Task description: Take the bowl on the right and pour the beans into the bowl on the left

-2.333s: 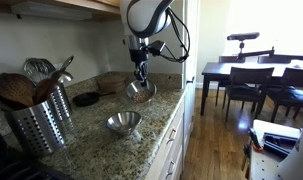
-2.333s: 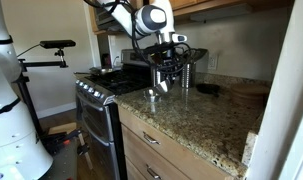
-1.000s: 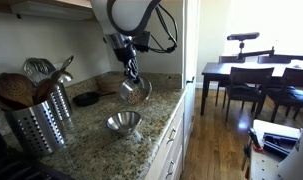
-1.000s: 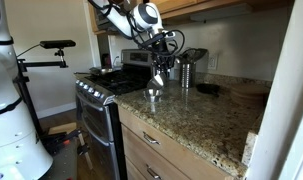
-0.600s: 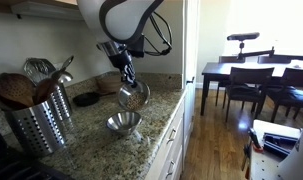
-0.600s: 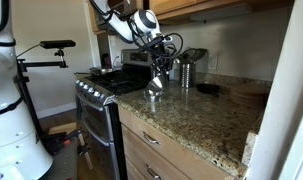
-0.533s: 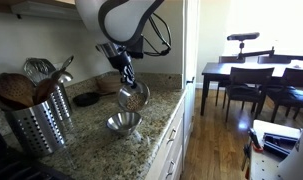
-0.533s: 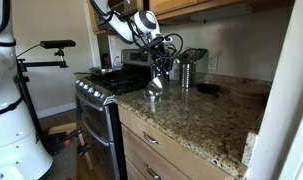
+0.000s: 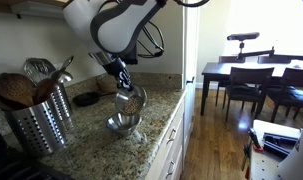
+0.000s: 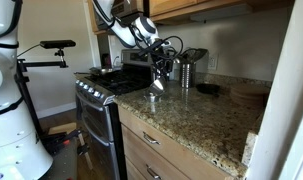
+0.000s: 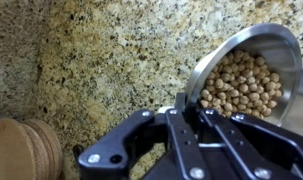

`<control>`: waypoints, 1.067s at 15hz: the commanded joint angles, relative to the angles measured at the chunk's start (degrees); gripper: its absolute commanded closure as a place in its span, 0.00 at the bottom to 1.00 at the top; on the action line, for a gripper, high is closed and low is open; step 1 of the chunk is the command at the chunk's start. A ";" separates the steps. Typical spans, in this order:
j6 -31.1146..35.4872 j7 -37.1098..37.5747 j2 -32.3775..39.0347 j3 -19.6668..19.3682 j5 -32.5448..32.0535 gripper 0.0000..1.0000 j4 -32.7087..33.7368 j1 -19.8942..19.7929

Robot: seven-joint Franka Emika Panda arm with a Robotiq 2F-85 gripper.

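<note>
Where the granite counter (image 9: pixel 86 138) faces a dining table (image 9: pixel 241 72), the gripper (image 9: pixel 125 86) is clamped on the tilted bowl (image 9: pixel 134 99) above the near bowl (image 9: pixel 122 125); its beans (image 11: pixel 241 85) are shown by the wrist view and one exterior view.

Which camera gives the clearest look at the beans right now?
The wrist view: the beans show as individual pale pieces piled in the tilted held bowl. Both exterior views show the held bowl in the gripper; beans show in only one of them, and small.
</note>
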 commanded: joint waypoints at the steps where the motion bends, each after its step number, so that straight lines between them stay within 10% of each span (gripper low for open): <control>1: -3.10 2.11 0.53 -0.17 -3.25 0.92 2.22 1.48; 16: -2.08 9.42 -1.98 1.01 -9.85 0.92 -0.30 3.35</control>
